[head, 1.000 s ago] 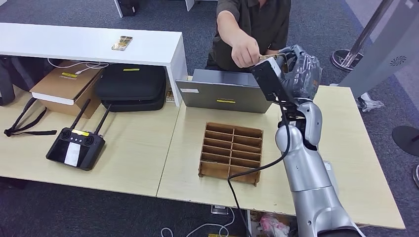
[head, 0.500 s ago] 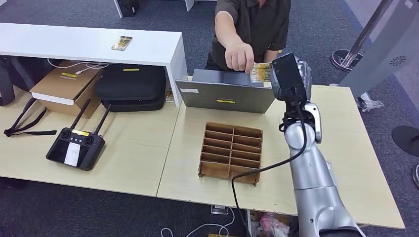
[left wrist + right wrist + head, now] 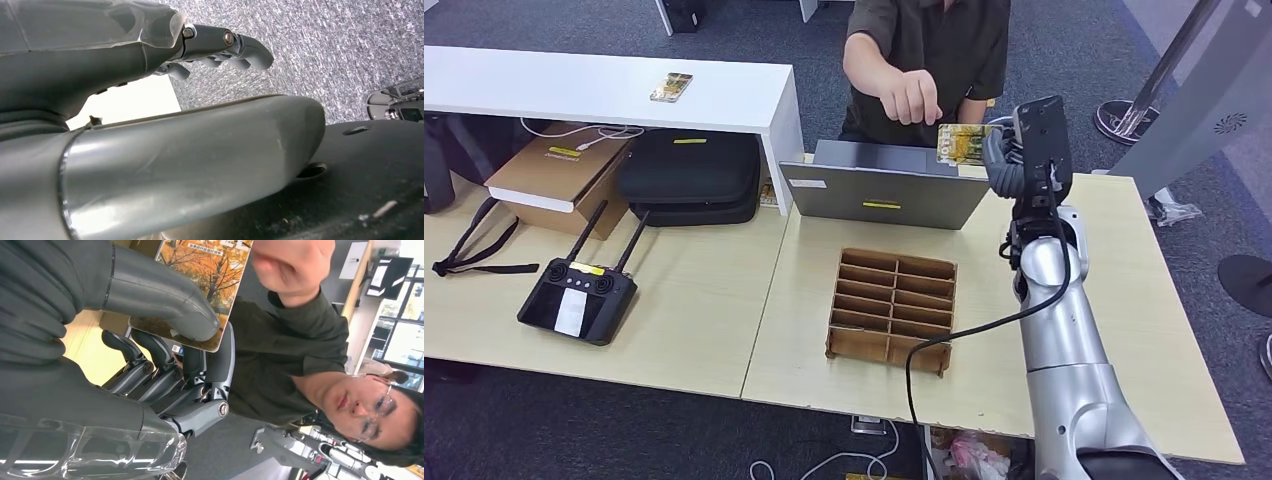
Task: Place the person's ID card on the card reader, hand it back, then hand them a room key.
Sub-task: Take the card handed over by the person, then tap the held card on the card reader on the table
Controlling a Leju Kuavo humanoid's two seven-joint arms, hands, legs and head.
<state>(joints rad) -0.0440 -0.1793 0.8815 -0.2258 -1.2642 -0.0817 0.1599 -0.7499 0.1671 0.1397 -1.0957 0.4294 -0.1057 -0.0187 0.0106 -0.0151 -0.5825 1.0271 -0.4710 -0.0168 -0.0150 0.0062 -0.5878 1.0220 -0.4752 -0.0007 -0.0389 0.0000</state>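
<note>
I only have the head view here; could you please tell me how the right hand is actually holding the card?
Observer: In the right wrist view, the right hand pinches the card, with the thumb on its printed face and the fingers behind it.
Operator: Thank you. What is printed on that face?
Observer: A picture of autumn trees with orange leaves.
Operator: And where is the left hand?
Observer: The left wrist view shows the left hand hanging over grey carpet.
</note>
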